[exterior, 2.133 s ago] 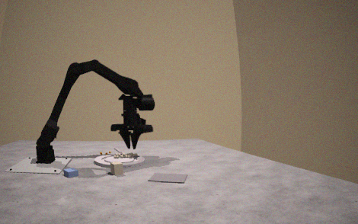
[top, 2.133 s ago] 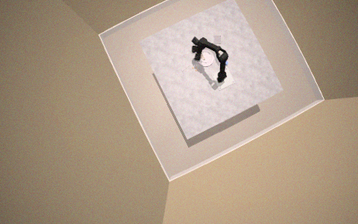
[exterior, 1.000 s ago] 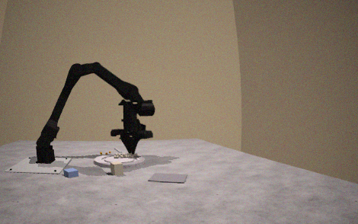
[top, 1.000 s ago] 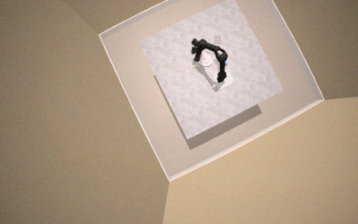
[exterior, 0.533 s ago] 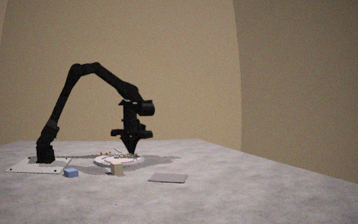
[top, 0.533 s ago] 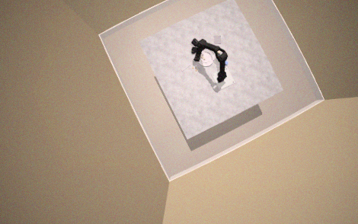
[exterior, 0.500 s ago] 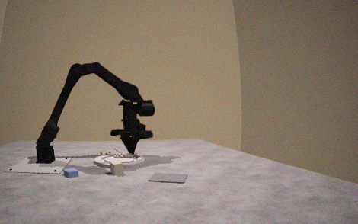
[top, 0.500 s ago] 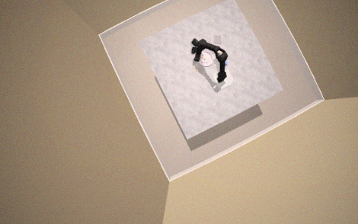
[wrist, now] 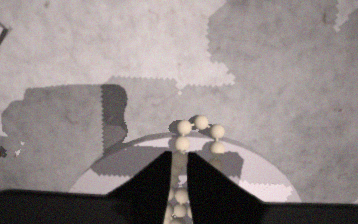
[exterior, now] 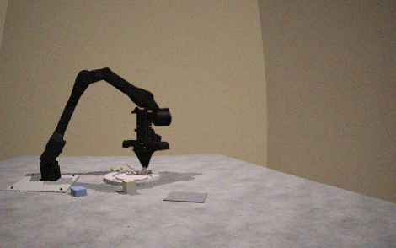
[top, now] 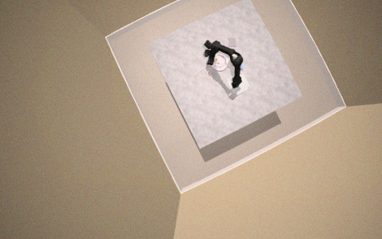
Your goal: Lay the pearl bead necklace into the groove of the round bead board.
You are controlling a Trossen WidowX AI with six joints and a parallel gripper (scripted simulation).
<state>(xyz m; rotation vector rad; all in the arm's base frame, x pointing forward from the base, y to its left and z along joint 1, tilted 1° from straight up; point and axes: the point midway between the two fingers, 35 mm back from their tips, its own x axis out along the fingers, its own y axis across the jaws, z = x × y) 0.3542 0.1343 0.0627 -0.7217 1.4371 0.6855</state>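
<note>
Pearl bead necklace [wrist: 200, 131] is lying on the round bead board [wrist: 270, 185], partly bunched; pincer [wrist: 180, 172] is pinching a strand. Grasp step; next, lifting and trailing beads along the groove.

Top view: a distant overhead camera looks straight down, with the grey mottled table top [top: 244, 106] rotated in the upper centre. Exterior view: a low, mid-distance side camera faces the black jointed arm [exterior: 109, 80] at left of centre. Wrist view: very close, looking down past two black fingers. All views share the pale round bead board [exterior: 110, 178], apparently [top: 223, 67] in the top view.
</note>
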